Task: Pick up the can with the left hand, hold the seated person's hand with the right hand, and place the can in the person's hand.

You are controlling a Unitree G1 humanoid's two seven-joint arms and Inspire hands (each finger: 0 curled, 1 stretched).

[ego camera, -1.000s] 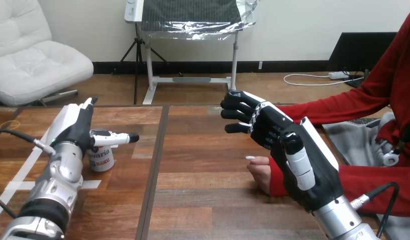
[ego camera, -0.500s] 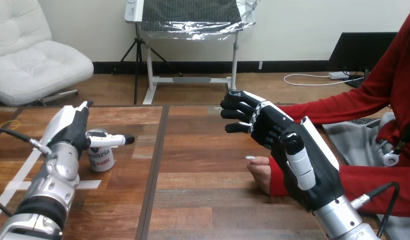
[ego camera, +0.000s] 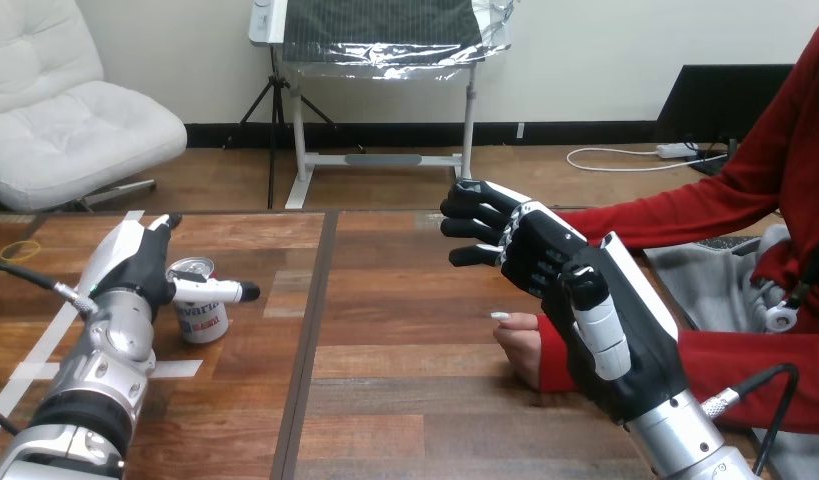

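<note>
A white can [ego camera: 199, 318] with an open silver top stands upright on the wooden table [ego camera: 405, 400] at the left. My left hand [ego camera: 133, 268] is just left of it, open, with its fingers straight and pointing away, while the thumb [ego camera: 221, 291] reaches across the can's near side. Over the table's right part my right hand [ego camera: 581, 305] hangs open, palm turned left, holding nothing. The person's hand [ego camera: 519, 342] rests on the table just left of and below my right palm; I cannot tell whether they touch.
The person's other red-sleeved arm [ego camera: 685, 215] lies along the table's far right edge. White tape strips [ego camera: 45, 355] mark the table at the left, and a yellow rubber band [ego camera: 20, 250] lies at the far left. A dark seam [ego camera: 307, 340] runs down the table.
My left hand has slid left and slightly nearer, uncovering the can's top, and its thumb has dropped lower across the can. My right hand and the person's hand have stayed put.
</note>
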